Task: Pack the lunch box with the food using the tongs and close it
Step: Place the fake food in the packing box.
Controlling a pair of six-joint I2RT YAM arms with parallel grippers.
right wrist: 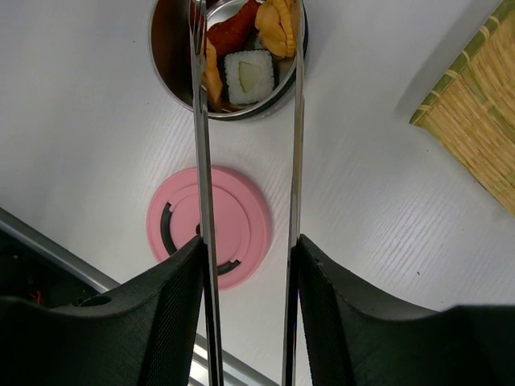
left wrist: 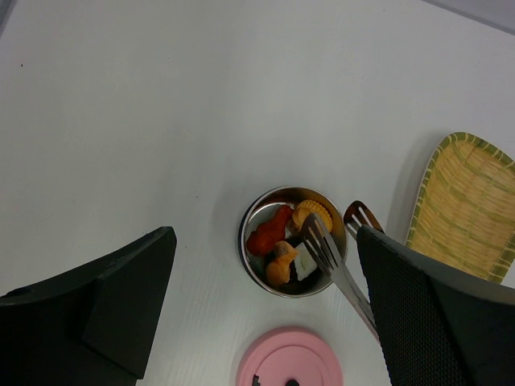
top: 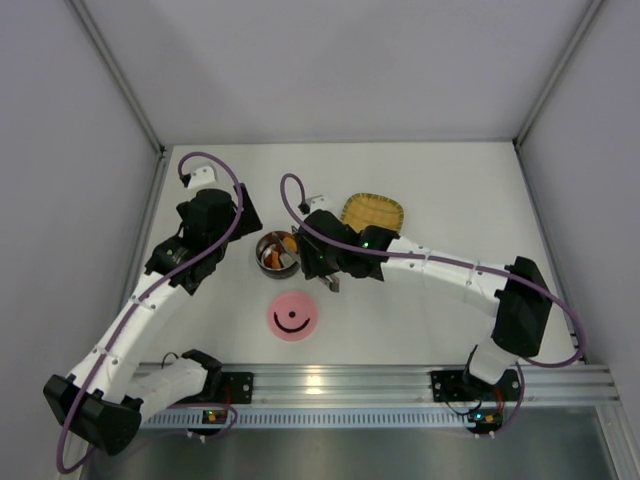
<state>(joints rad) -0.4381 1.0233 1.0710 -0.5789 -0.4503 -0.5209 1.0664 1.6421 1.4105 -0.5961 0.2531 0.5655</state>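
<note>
Lunch box (right wrist: 169, 48), shiny steel, food (right wrist: 248, 76) inside; left jaws wide, right jaws around tongs (right wrist: 201, 161)

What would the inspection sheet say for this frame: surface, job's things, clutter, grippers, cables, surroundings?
Surface: white table, no spills seen.
Job's things: lunch box holds the food; pink lid lies on the table, off the box; tongs tips over the box.
Clutter: woven tray beside the right arm.
Grippers: left gripper open, empty, above the box; right gripper grips the tongs.
Cables: purple cables looped along both arms.
Surroundings: grey walls; metal rail at the near edge.
</note>
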